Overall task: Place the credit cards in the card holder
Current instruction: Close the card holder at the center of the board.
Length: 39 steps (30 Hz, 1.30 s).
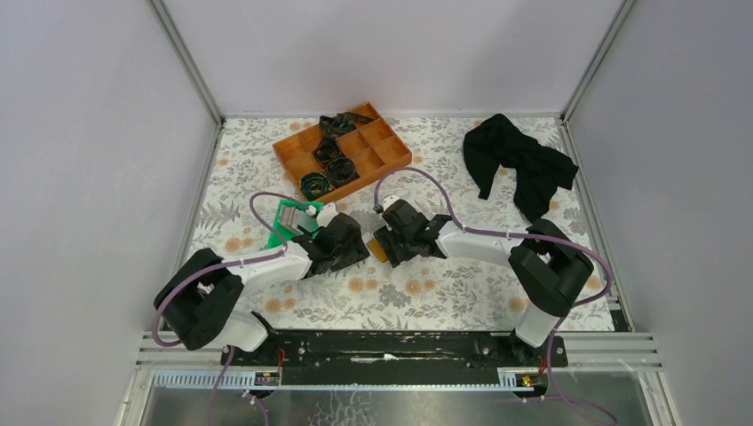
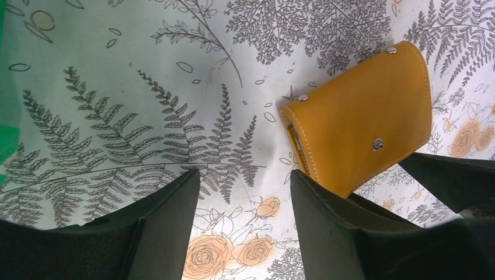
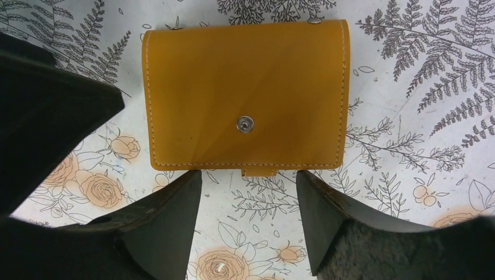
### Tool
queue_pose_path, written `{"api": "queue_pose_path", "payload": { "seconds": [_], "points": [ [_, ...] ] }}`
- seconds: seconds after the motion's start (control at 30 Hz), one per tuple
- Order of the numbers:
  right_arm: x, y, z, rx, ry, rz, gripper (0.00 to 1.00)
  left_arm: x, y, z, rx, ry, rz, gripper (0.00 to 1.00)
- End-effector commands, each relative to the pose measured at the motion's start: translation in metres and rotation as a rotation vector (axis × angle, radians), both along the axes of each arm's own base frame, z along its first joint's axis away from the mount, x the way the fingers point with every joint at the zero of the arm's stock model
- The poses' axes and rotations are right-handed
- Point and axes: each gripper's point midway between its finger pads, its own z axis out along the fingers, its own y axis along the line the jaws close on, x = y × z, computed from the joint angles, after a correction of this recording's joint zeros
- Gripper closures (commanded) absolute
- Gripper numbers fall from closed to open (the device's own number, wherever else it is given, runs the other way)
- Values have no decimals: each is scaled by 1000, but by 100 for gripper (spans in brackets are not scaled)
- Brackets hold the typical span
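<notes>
Orange card holder (image 3: 245, 96) lies shut on the floral desk (image 3: 408, 87), snap stud up, between the two arms. The right tool (image 3: 250, 175) is spread wide, empty, just short of the tab edge. The left tool (image 2: 245, 175) is parted, empty, holder close beside it.

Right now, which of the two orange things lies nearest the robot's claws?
The small folded card holder with the metal snap, lying between the left gripper and right gripper. The big orange tray sits farther back.
</notes>
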Motion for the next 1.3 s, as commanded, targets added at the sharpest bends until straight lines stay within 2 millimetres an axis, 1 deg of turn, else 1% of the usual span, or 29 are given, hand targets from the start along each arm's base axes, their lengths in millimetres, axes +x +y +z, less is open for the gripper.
{"api": "queue_pose_path", "payload": {
  "seconds": [0.0,0.23,0.37,0.63,0.73,0.93,1.07,1.17,1.27],
  "points": [
    [9,12,15,16,-48,24,32,-15,12,-26,92,72,-21,34],
    [7,3,5,-14,-52,18,32,-13,11,-29,102,76,-23,34],
    [10,4,2,-14,-64,25,33,-9,10,-28,115,70,-27,34],
    [14,5,-7,-16,-76,31,39,-4,11,-26,152,65,-45,34],
    [16,5,-10,-16,-76,30,43,-6,13,-28,162,70,-48,34],
    [22,7,-9,18,-98,22,51,-7,17,-27,180,71,-47,34],
    [23,8,-10,27,-94,25,62,-6,19,-28,200,72,-49,34],
    [21,7,-9,37,-91,22,70,1,17,-25,217,62,-51,32],
    [18,6,-8,44,-90,22,73,12,12,-22,231,46,-56,31]
  ]
}}
